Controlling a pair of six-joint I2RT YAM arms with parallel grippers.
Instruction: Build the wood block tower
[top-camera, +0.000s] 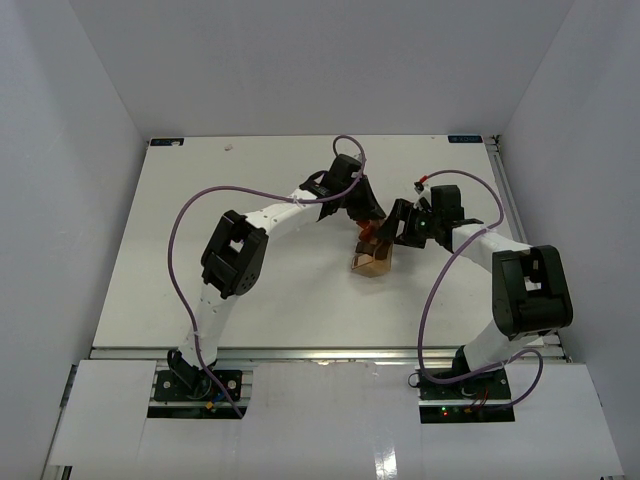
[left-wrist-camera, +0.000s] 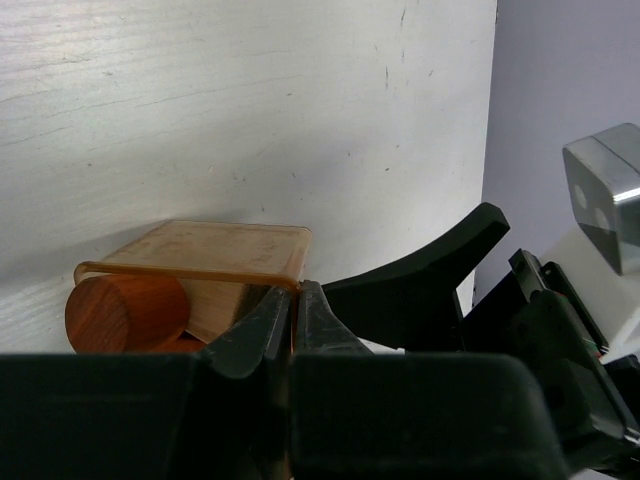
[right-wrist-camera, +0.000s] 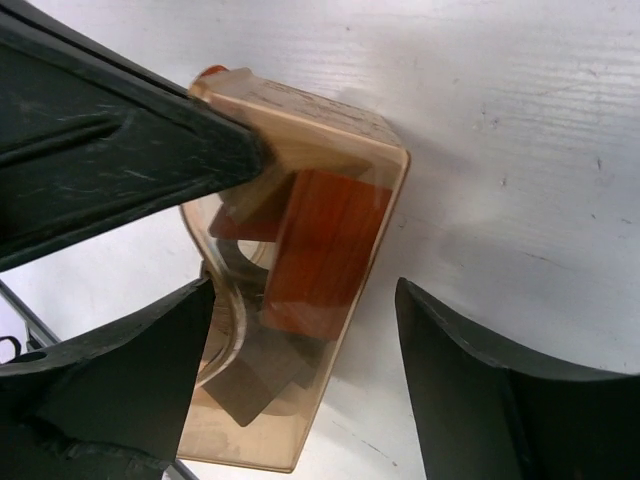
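Ok, snapshot: both arms met near the middle of the table (top-camera: 200, 200), over a small clear amber plastic box (left-wrist-camera: 230, 245) that held the blocks (right-wrist-camera: 300, 250). Blocks were not stacked; they sat jumbled inside the box. From the top camera the box was held above the table between the two grippers, a little toward the arm bases. It looked to be tipped on its side, with its open end facing the left wrist camera.

Left gripper (left-wrist-camera: 296, 300) was clamped tight on the box's rim at one corner, with the thin plastic wall pinched between its tips. The right wrist view agreed: one of its fingers (right-wrist-camera: 120, 110) sat on the box's upper corner.

Right gripper (right-wrist-camera: 302, 300) was spread, one finger on each side of the box. The finger by the open end (right-wrist-camera: 130, 380) was at or against the rim, cannot tell which. The other one (right-wrist-camera: 500, 400) stood clear of the closed wall, bare table between. It gripped nothing.

Contents I could sort:
- reddish-brown block (right-wrist-camera: 325, 245) against the closed wall
- tan block (right-wrist-camera: 285, 165) beside it, by the left gripper's finger
- dark brown block (right-wrist-camera: 255, 390) further along
- reddish cylinder (left-wrist-camera: 125, 312) at the mouth, seen end-on under the rim

The rest was too hidden to tell.
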